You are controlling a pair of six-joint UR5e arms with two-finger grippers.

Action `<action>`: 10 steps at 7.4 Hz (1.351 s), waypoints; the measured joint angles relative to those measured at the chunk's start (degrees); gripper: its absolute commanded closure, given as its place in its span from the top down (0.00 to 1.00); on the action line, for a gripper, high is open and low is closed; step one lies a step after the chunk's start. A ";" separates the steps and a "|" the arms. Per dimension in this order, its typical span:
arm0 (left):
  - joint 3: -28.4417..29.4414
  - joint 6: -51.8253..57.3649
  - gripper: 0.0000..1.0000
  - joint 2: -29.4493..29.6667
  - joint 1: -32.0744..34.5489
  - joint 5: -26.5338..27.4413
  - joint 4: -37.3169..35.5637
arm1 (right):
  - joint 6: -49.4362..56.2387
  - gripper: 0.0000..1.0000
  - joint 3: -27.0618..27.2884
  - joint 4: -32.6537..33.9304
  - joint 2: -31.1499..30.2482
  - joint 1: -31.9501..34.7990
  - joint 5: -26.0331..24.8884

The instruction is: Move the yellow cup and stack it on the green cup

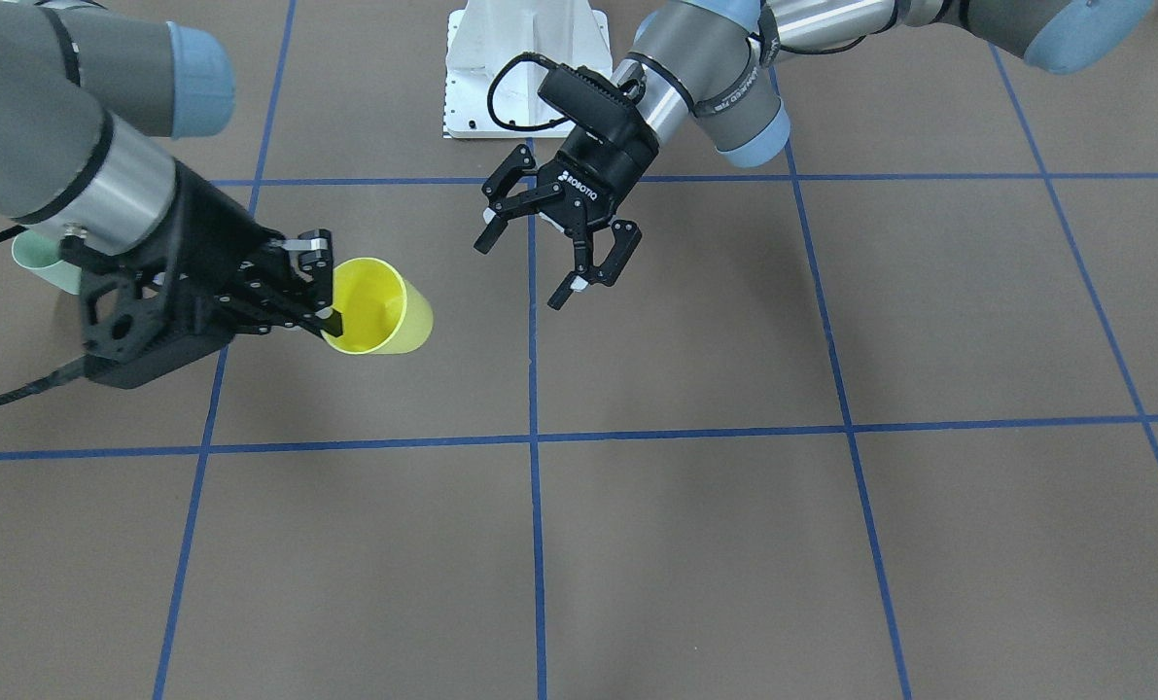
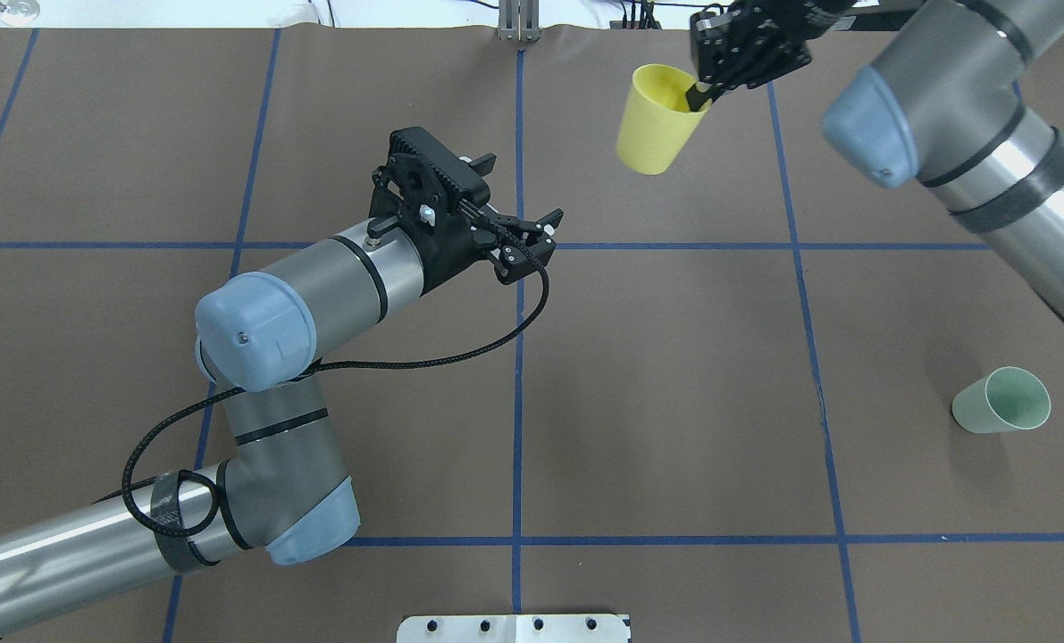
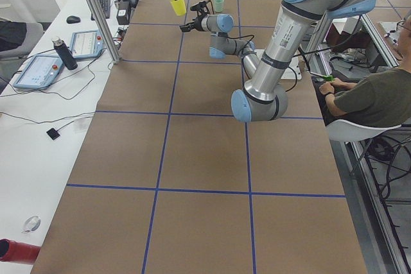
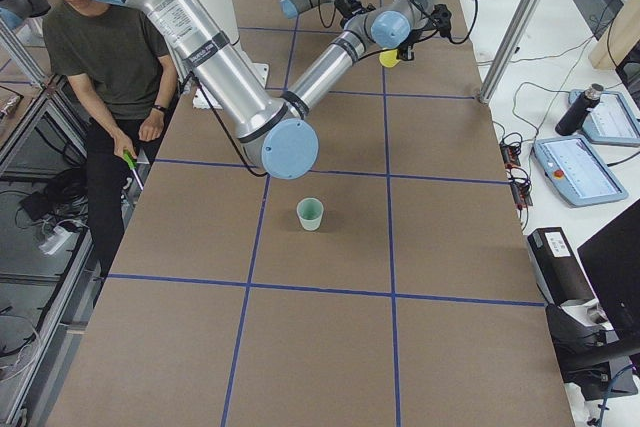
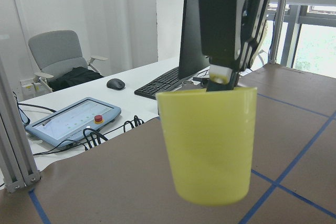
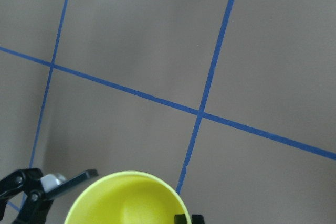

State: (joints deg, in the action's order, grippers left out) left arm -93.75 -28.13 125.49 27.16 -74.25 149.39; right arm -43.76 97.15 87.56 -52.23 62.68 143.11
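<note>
The yellow cup (image 1: 379,306) (image 2: 657,121) hangs above the far part of the table, mouth up and a little tilted. My right gripper (image 2: 699,94) (image 5: 220,80) is shut on its rim, one finger inside and one outside. In the right wrist view the yellow cup (image 6: 126,200) fills the lower edge. My left gripper (image 1: 530,267) (image 2: 536,246) stands open and holds nothing, apart from the cup and pointing towards it. The green cup (image 2: 1001,400) (image 4: 311,213) stands upright on the table on my right side, alone, half hidden behind the right arm in the front-facing view.
The white base plate (image 2: 514,628) sits at the table's near middle edge. A seated person (image 4: 100,57) is beside the table. A side bench with a tablet (image 3: 38,72), keyboard and metal posts runs along the far edge.
</note>
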 measured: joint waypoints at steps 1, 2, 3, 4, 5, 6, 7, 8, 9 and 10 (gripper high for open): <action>0.39 -1.28 0.99 -0.91 0.54 0.34 -0.13 | 0.17 0.00 3.46 -0.02 -5.08 3.19 -0.05; 1.69 -3.94 0.99 -2.23 1.85 1.19 -0.61 | 0.36 0.00 7.96 -0.02 -11.00 5.67 -0.61; 4.30 -7.14 1.00 -3.70 3.79 1.97 -1.03 | 0.79 0.00 12.78 -0.02 -17.24 6.76 -2.49; 7.60 -11.52 1.00 -4.58 5.88 1.81 -1.57 | 1.69 0.00 17.55 -0.04 -23.94 6.96 -5.42; 10.39 -17.93 1.00 -4.90 8.04 -0.36 -2.76 | 3.38 0.00 22.00 -0.07 -31.08 6.93 -8.02; 11.88 -23.06 1.00 -5.01 10.00 -3.76 -4.97 | 6.04 0.00 25.70 -0.18 -38.02 6.85 -9.93; 12.50 -25.40 1.00 -5.10 11.77 -6.72 -8.13 | 8.97 0.00 28.01 -0.34 -43.40 6.70 -11.72; 12.75 -26.20 1.00 -5.13 14.15 -10.14 -12.39 | 12.05 0.00 29.12 -0.54 -47.08 6.53 -13.46; 12.82 -25.80 1.00 -5.08 17.17 -14.44 -16.95 | 14.70 0.00 29.43 -0.86 -49.13 6.43 -14.62; 12.82 -23.58 1.00 -4.86 20.46 -18.51 -21.64 | 16.00 0.00 28.88 -1.75 -49.92 6.37 -15.10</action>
State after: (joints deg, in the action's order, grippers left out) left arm -80.93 -51.70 120.63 47.62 -92.76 127.75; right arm -27.75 126.04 85.81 -102.15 69.05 128.01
